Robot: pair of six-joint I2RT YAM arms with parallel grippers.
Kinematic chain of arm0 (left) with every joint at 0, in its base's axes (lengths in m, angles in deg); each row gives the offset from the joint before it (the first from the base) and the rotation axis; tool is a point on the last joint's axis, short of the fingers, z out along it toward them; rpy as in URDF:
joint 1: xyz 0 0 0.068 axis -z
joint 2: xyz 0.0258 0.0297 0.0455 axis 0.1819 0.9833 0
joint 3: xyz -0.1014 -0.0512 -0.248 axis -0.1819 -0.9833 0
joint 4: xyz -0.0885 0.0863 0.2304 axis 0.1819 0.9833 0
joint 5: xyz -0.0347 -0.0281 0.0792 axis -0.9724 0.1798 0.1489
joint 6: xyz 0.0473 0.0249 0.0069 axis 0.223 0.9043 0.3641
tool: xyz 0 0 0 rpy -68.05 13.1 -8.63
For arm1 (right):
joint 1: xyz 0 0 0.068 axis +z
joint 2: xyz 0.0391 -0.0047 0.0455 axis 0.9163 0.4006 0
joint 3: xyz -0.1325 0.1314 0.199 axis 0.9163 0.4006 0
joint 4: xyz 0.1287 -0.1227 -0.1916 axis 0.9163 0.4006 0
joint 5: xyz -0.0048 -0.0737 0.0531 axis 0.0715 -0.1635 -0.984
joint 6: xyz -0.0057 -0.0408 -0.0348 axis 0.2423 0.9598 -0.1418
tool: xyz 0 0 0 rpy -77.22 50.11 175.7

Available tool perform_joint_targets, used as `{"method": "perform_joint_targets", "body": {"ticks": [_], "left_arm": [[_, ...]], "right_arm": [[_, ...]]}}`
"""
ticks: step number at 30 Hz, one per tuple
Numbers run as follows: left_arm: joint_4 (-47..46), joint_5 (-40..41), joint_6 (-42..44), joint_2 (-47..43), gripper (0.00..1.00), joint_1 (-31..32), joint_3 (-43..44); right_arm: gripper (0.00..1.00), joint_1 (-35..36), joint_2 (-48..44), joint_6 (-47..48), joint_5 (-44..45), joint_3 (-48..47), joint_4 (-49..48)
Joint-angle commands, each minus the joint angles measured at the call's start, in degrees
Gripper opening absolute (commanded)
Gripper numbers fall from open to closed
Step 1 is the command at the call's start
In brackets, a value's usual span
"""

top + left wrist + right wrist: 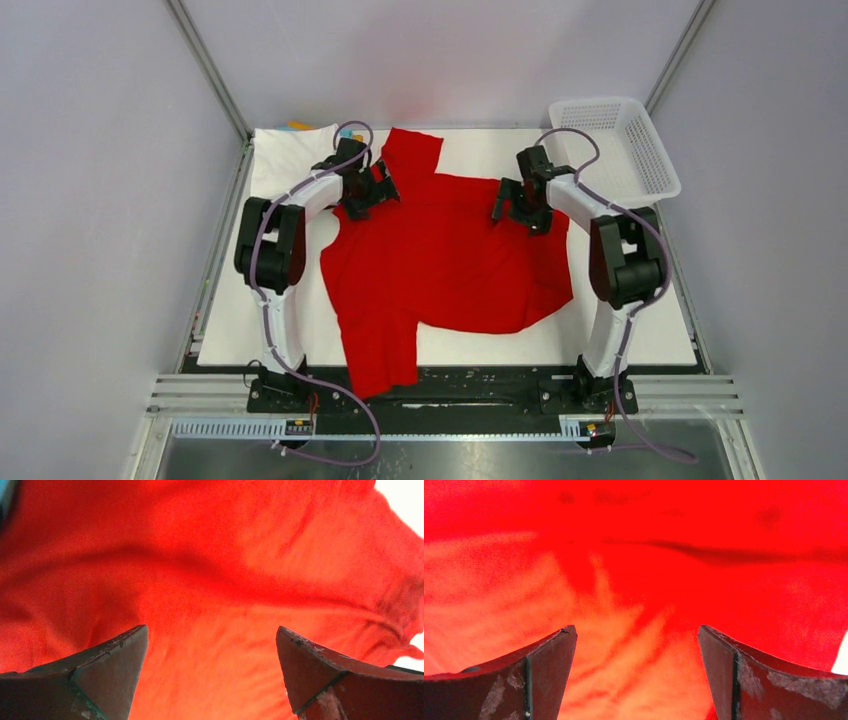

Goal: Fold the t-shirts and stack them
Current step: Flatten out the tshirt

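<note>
The red t-shirt (440, 260) lies rumpled, one flap crossing the table's (640, 330) near edge. Over its far edge the left gripper (383, 187) and right gripper (506, 205) gape wide, holding nothing. A folded white t-shirt (290, 155) sits just beyond its far-left corner.

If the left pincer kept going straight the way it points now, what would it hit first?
Most likely the bright red cloth t-shirt: it fills the left wrist view ahead of the open left pincer, with nothing between them. How far off the cloth lies is unclear.
</note>
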Motion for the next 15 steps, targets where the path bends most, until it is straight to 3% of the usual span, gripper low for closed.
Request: {"method": "perform_joint_targets", "body": {"ticks": [1,8,15], "left_arm": [[-3.3,-1.8,0.9,-13.4,0.99,1.6,-9.9],[-10.5,-4.3,-1.8,-25.0,0.99,6.4,-28.8],[-13.2,-3.4,-2.4,-24.6,0.99,7.5,-35.1]], "right_arm": [[0.99,3.1,-13.9,-0.7,0.8,9.5,1.8],[1.0,9.9,-23.2,-5.4,0.0,27.2,-1.2],[0.99,13.0,-25.2,-9.1,4.3,33.4,-0.2]]}}
